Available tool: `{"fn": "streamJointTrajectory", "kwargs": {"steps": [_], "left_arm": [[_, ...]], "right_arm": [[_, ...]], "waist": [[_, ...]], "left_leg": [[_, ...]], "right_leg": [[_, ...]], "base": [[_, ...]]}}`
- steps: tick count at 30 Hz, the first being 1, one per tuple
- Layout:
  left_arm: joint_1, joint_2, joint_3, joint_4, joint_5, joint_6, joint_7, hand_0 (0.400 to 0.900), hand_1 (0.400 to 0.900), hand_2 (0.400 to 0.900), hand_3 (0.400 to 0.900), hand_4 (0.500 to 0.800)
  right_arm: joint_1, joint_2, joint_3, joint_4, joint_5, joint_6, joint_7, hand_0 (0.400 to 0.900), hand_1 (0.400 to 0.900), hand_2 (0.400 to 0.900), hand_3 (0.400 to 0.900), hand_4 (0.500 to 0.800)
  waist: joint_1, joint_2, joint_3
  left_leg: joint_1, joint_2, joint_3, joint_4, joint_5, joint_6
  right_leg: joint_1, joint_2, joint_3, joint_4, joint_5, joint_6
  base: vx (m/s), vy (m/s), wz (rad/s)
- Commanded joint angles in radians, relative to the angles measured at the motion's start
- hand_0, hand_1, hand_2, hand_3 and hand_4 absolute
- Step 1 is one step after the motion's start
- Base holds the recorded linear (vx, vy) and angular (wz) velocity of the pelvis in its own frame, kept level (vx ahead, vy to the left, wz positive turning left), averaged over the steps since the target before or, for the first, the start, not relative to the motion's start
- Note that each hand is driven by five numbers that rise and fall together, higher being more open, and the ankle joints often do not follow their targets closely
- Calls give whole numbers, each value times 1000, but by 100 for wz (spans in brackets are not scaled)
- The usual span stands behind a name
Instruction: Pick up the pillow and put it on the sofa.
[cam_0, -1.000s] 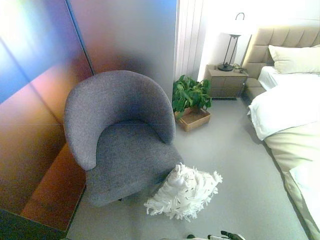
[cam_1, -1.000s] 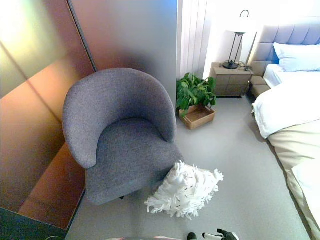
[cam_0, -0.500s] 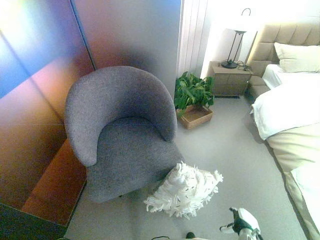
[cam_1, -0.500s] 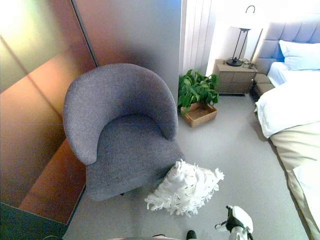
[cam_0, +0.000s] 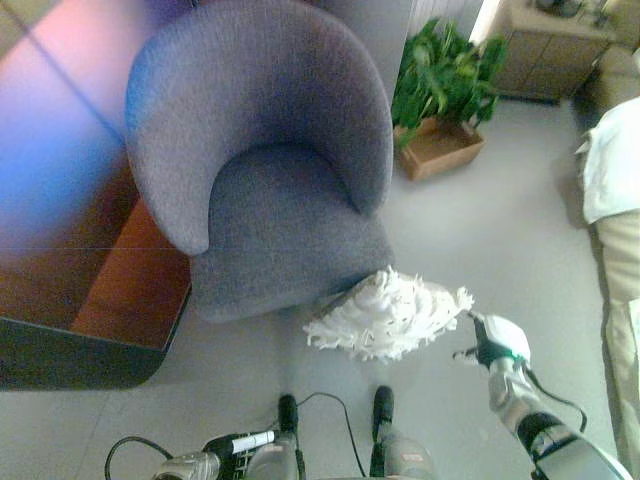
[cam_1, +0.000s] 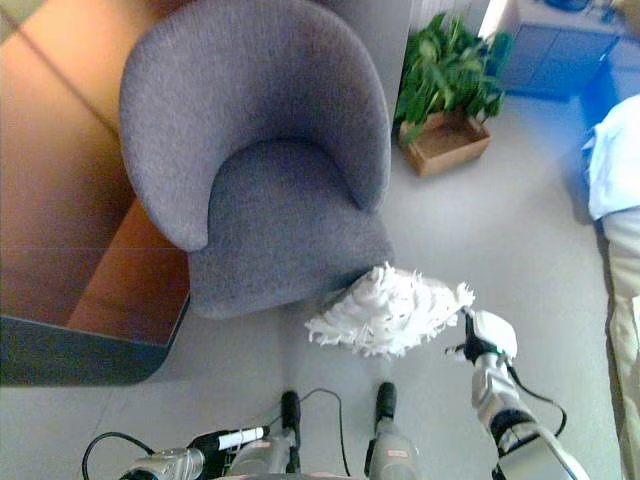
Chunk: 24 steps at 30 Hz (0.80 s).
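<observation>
A white fringed pillow (cam_0: 390, 315) lies on the grey floor and leans against the front of the grey round-backed armchair (cam_0: 270, 170), whose seat holds nothing. My right hand (cam_0: 495, 340) comes in from the lower right and hovers just right of the pillow's right corner. Its fingers are loosely spread and hold nothing. My left hand (cam_0: 232, 445) shows low at the bottom edge, left of centre and well short of the pillow. Both hands also show in the right eye view, the right (cam_1: 485, 335) and the left (cam_1: 225, 440).
A potted plant in a wooden box (cam_0: 440, 95) stands behind the armchair to the right. A bed (cam_0: 615, 170) runs along the right edge, with a nightstand (cam_0: 550, 45) at the top. A wooden ledge and a dark panel (cam_0: 130, 290) flank the armchair's left.
The camera has tilted down and moved closer. My right hand has reached forward to the pillow's right corner. My left hand has come into view at the bottom.
</observation>
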<state>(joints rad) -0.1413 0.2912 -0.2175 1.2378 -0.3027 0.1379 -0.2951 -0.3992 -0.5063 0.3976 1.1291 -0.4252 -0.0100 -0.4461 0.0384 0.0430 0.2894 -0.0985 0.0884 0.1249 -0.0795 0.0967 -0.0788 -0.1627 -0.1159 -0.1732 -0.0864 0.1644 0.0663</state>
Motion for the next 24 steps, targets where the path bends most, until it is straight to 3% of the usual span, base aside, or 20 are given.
{"fn": "streamJointTrajectory", "kwargs": {"steps": [1,13,24], "left_arm": [[-7,17,-92,59,-44,30,27,900,900,900,900,800],[-101,-1,-97,20,-163,10,88,900,900,900,900,800],[-133,-13,-109,-8,-234,25,87,900,900,900,900,800]], "right_arm": [[-136,-96,42,-42,96,-12,-2,900,900,900,900,800],[-375,-176,72,-76,221,-13,101,900,900,900,900,800],[-502,-230,102,-118,233,11,124,900,900,900,900,800]], "waist": [[33,-19,79],[61,29,191],[71,61,231]], "left_leg": [[-70,-70,-90,-8,-37,52],[-244,-94,-113,59,-5,43],[-373,-117,-96,167,-16,52]], "right_leg": [[-15,49,-35,87,-117,8],[-217,22,-71,227,-148,3],[-360,-15,-78,369,-187,1]], "base": [[-93,-34,12],[-62,13,8],[-10,62,9]]}}
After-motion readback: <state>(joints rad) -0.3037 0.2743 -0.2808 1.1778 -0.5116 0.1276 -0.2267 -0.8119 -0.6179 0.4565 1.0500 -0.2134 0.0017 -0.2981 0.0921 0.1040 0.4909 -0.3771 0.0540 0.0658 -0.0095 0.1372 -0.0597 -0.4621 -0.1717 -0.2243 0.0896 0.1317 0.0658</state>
